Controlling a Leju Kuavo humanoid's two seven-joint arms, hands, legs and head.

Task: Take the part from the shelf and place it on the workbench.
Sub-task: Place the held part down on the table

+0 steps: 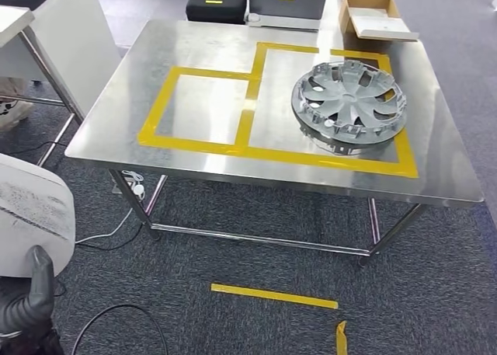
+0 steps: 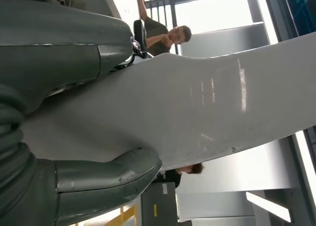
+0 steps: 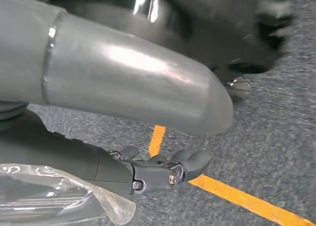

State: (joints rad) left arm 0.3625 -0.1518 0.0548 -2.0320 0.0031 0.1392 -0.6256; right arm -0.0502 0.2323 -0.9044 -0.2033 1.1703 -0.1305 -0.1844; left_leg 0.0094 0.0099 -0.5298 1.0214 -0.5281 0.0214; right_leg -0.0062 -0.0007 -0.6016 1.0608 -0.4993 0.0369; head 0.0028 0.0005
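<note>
The broad pale-grey moulded panel (image 1: 32, 207), smooth-skinned with a scuffed, speckled edge, sits at the lower left of the head view, carried low beside the robot and well short of the near-left corner of the worktop (image 1: 193, 36). It reads as a light but bulky shell, stiff enough to hold its curve and glossy enough to slip, so I'd judge a clamp across its edge as the sensible hold. That is what the left hand (image 2: 74, 117) has: in the left wrist view a thick grey thumb lies on one face and dark fingers (image 2: 108, 179) wrap the other, the panel pinched between them. The head view adds a dark finger (image 1: 36, 281) hooked under the panel's lower rim. The polished steel worktop carries yellow tape rectangles and a silver plastic wheel cover (image 1: 349, 102) lying flat toward its far right corner. The wrist view offers people standing beyond the panel. The right hand (image 3: 164, 169) hangs over grey carpet and a yellow floor stripe (image 3: 238, 196), fingers loosely extended, nothing plainly in them; clear plastic film (image 3: 56, 196) sits beside it.
</note>
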